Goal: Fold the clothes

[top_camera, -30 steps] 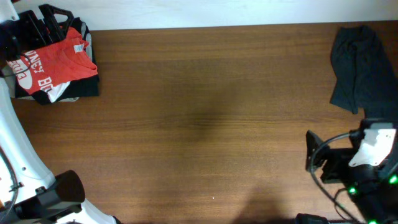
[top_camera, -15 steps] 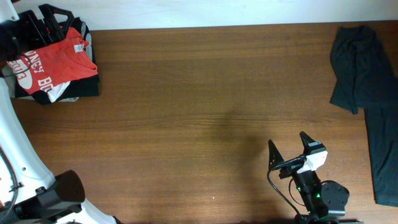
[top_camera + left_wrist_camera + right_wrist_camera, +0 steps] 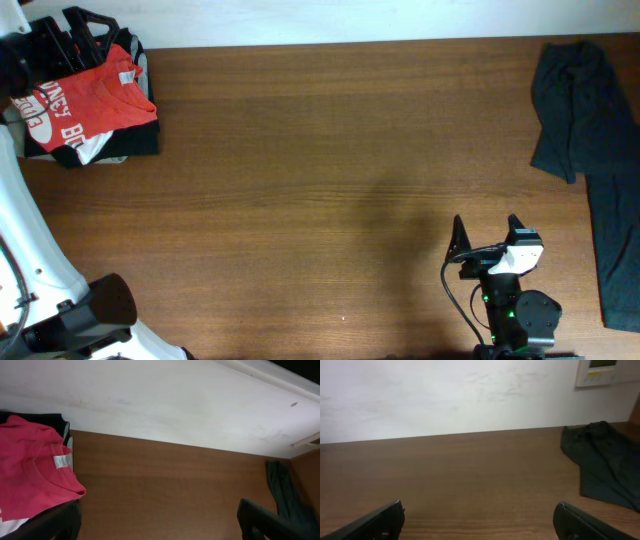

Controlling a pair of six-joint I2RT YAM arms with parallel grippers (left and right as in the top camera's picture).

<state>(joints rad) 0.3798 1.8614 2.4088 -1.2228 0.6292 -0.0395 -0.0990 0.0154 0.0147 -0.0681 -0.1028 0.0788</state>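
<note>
"NEY" and "BO" read on the red T-shirt (image 3: 100, 100).

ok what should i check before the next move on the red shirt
1. Right fingers open, nothing held: ok.
2. Left fingers open, nothing held: ok.
3. Red T-shirt in view: ok, at the far left corner of the table.
4. Shirt spread flat on bare wood: not ok, it lies on a pile of other clothes.
5. Dark garment away from the shirt: ok, it is at the far right edge.
</note>
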